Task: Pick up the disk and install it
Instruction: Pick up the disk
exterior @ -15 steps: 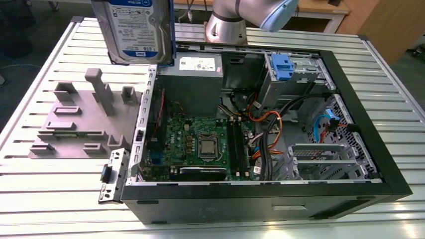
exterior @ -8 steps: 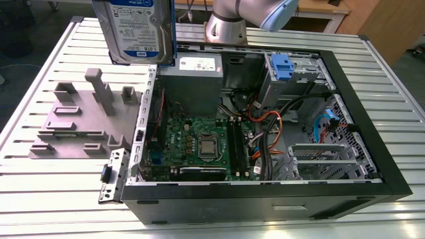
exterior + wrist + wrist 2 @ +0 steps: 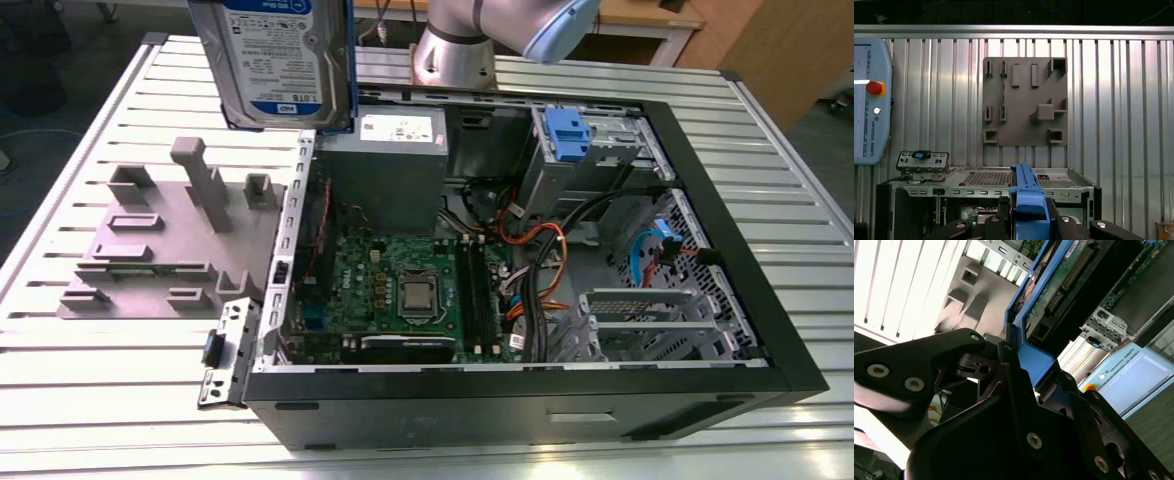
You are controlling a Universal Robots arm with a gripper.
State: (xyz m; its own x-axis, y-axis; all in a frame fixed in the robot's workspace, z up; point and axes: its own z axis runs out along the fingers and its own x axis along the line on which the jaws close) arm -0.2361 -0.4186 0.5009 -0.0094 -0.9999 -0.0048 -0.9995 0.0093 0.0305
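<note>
Exterior view: a ribbed metal table (image 3: 80,400) carries an open black computer case (image 3: 467,405), side panel off and motherboard (image 3: 400,280) exposed at centre. At nine o'clock from the case lies a grey fixture plate (image 3: 147,260) studded with blocks and slots. The arm (image 3: 454,50) rises at twelve o'clock, its upper links cut off by the frame edge. At eleven o'clock the disk (image 3: 274,60) hangs in the air on edge, label toward the camera and its top cropped. Whether it hangs over the plate or the case cannot be told from here.

In the second wrist view the gripper (image 3: 1034,362) has its black fingers (image 3: 1011,380) clamped on the end of the disk's blue carrier frame (image 3: 1026,305), one on each side. The disk's circuit-board face runs past them, its far end cut off. In the first wrist view the disk appears edge-on as a blue strip between the fingers, with plate and case beyond.

Inside the case, at one o'clock, a drive cage (image 3: 601,150) bears a small blue latch (image 3: 567,135). Tangled cables (image 3: 561,240) cross below it.
</note>
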